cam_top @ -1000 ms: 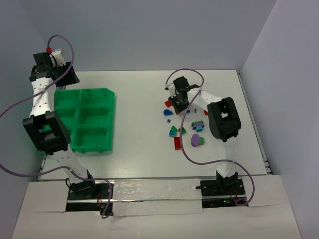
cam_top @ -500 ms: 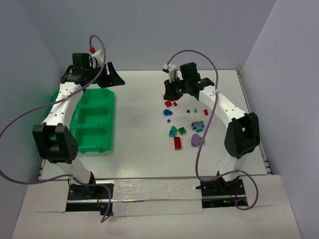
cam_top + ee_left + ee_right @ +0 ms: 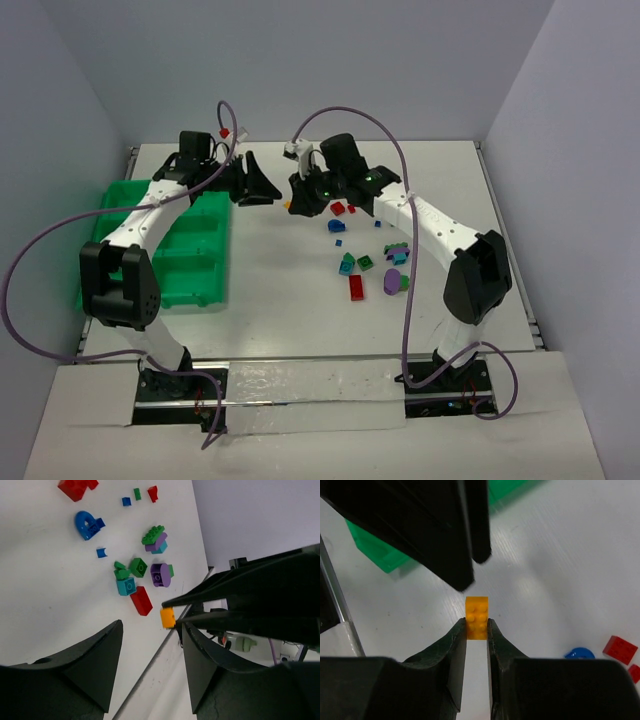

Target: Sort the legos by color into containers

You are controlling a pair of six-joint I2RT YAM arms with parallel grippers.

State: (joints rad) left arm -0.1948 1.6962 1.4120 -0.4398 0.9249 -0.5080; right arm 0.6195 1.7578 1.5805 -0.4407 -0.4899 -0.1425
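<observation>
Top view: green tray (image 3: 226, 262) at the desk's (image 3: 280, 290) left, loose legos (image 3: 357, 288) well apart to its right; left wrist: left end effector (image 3: 150, 630) released, beside an orange lego (image 3: 168, 617); right wrist — right end effector (image 3: 476, 625) grasps that lego above the desk.

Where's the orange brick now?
Top view: the orange brick is pinched by the right gripper, above the table between the green tray and the scattered bricks.

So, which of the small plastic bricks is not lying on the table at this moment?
The small orange plastic brick. The right gripper pinches it above the white table; the other bricks all lie on it.
</observation>
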